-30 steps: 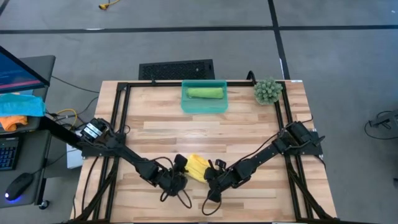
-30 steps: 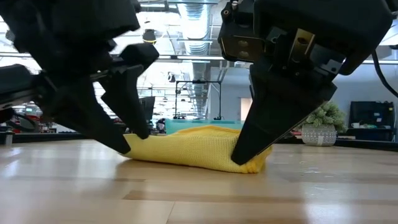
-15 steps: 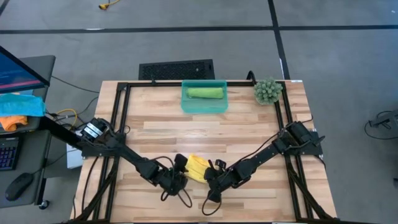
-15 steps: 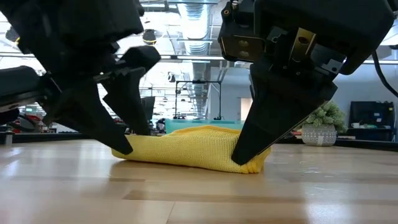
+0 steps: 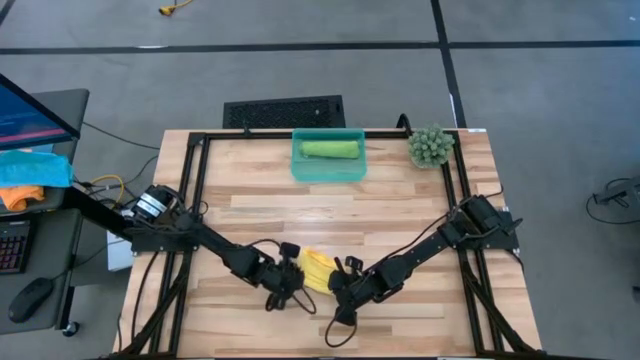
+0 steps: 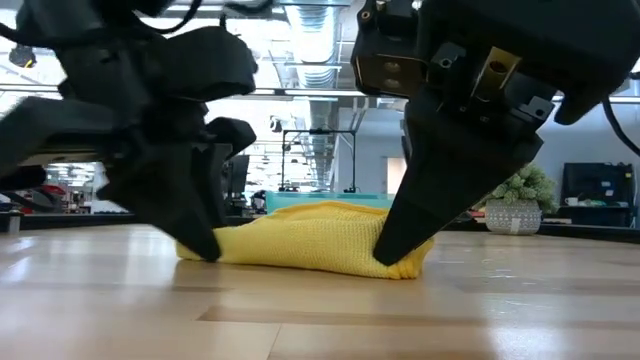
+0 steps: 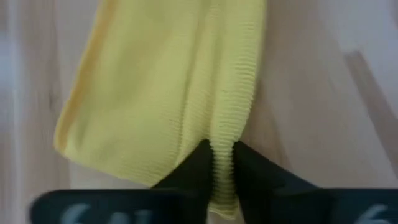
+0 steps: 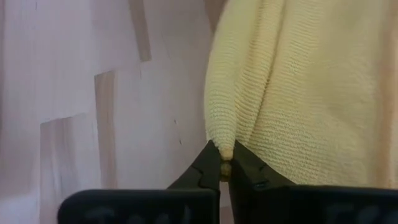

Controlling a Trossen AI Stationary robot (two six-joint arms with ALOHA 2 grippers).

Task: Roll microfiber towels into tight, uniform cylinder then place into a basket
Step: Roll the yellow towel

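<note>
So on the left side, the left gripper [image 5: 291,281] is down on the tabletop [image 5: 400,205] at the near edge, right at the left end of the yellow towel [image 5: 316,269]. The left wrist view shows its jaws pinching a ridge of the yellow fabric between the tips.

In the middle, the yellow towel is lying on the wood between the two arms, bunched and folded over on itself. From the low view it reads as a flattish lump, not a tight cylinder, so I'd say the rolling on this one is only partly there.

Just to the right of it, the right gripper [image 5: 340,285] is at the towel's other end, jaws pressed together on a corner fold of the yellow cloth, which is clear in the right wrist view.

Over at the far edge of the tabletop, the basket [image 5: 328,171] already has the light green towel [image 5: 331,149] sitting in it as a neat roll. A small potted plant [image 5: 430,146] stands to the right of the basket.

Progress-wise: one towel is rolled and binned, so roughly half done. What's left is getting the yellow one into a proper tight roll and carrying it across to the basket.
</note>
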